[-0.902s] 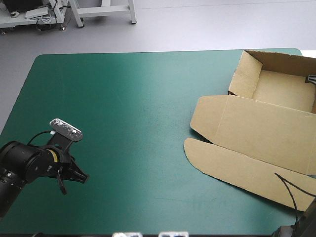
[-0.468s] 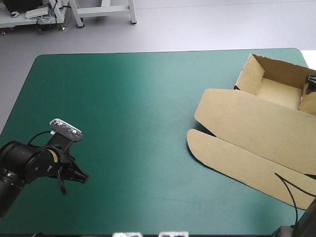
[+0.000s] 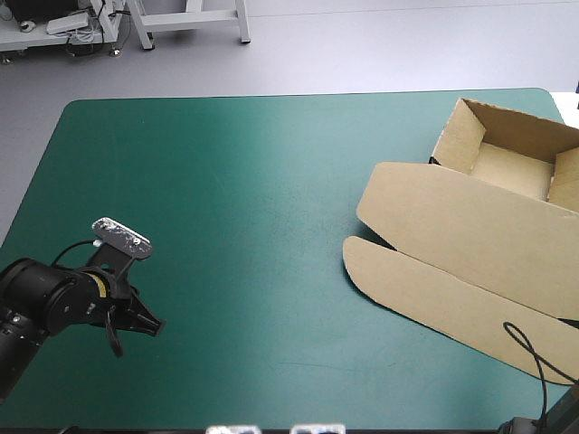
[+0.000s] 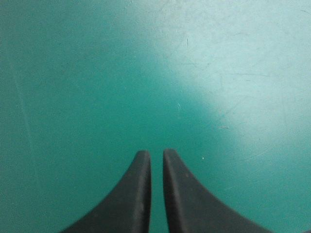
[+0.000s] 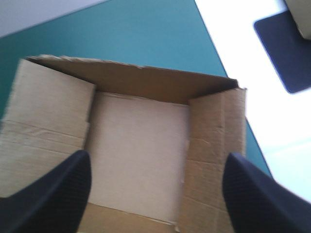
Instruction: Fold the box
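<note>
The brown box (image 3: 470, 226) lies at the table's right side. Its tray (image 3: 511, 172) has walls raised near the far right corner, and the lid with its rounded flap (image 3: 434, 298) lies flat toward the front. My right gripper (image 5: 158, 158) hangs open above the tray, with the pale floor (image 5: 141, 145) and two tucked side walls ahead of it; it holds nothing and is out of the high view. My left gripper (image 3: 154, 327) rests low over the front left of the table, shut and empty; the left wrist view shows its fingertips (image 4: 156, 154) together over bare cover.
The teal-green cover (image 3: 271, 181) stretches bare between the left gripper and the box. The tray stands close to the table's right edge (image 5: 221, 63), and the flap's end reaches the right front corner.
The right gripper, earlier at the tray's right wall, has opened, let go and left the high view. The box turned slightly and slid toward the right edge, then stayed still.
</note>
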Controlling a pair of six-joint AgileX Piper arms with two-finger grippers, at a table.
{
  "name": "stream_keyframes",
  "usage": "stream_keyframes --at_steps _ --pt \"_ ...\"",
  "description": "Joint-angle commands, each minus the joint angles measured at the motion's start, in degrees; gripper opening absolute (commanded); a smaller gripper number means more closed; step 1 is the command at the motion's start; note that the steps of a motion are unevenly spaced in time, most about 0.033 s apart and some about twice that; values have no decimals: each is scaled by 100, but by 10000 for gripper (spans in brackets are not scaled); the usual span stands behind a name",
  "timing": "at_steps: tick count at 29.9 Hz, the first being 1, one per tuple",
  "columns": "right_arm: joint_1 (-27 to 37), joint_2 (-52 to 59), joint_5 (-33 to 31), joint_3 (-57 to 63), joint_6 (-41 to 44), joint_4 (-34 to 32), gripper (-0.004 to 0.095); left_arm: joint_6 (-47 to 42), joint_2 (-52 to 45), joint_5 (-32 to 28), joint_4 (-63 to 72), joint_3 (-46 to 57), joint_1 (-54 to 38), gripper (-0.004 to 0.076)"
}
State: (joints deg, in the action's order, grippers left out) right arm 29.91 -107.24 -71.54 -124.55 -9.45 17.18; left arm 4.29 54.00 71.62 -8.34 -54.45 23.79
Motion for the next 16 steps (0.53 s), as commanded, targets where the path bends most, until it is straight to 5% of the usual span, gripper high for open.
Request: stream_keyframes --at_steps 1,6,16 --pt "45 534 -3 -188 -256 981 395 -65 -67 1 112 -153 11 60" --pt "-144 754 -3 -177 -410 1910 -10 -65 -67 -93 316 -153 11 60" --pt "-2022 1249 -3 -123 -638 1093 -15 -275 -67 -564 426 -153 11 -8"
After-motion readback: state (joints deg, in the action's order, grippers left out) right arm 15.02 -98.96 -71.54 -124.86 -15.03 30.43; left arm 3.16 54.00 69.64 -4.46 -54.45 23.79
